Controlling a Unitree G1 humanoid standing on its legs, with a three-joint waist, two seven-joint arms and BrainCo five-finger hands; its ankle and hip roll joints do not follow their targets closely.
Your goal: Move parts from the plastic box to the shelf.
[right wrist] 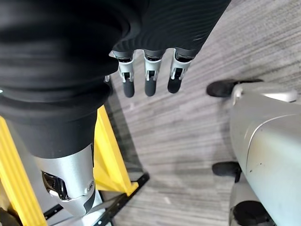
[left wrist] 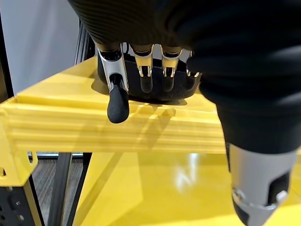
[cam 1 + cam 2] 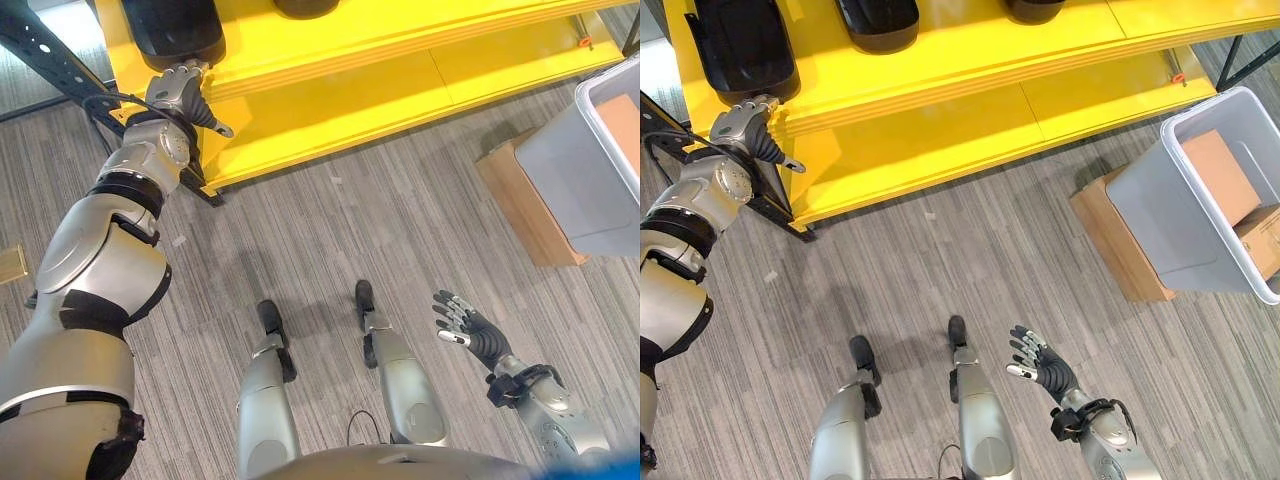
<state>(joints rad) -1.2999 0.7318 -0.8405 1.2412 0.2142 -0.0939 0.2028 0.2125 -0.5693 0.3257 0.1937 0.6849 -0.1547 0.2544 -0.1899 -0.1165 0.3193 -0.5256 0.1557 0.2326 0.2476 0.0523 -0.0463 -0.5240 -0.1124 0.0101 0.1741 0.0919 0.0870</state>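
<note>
The yellow shelf (image 3: 970, 62) holds three black moulded parts; the left one (image 3: 740, 45) sits near the shelf's left end. My left hand (image 3: 745, 125) hovers at the shelf's front edge just below that part (image 2: 157, 89), open and holding nothing, its fingers (image 2: 117, 101) extended to the part's near edge. At the right, the grey plastic box (image 3: 1165, 215) stands with brown cardboard-coloured pieces (image 3: 1220, 172) inside. Well above the floor, my right hand (image 3: 1040, 365) is open with spread fingers (image 1: 146, 81), far from the box.
The box rests on a flat brown cardboard carton (image 3: 1118, 250) on the striped grey floor. A lower yellow shelf tier (image 3: 940, 135) juts out beneath the upper one. A dark metal shelf post (image 3: 45, 50) runs beside my left arm.
</note>
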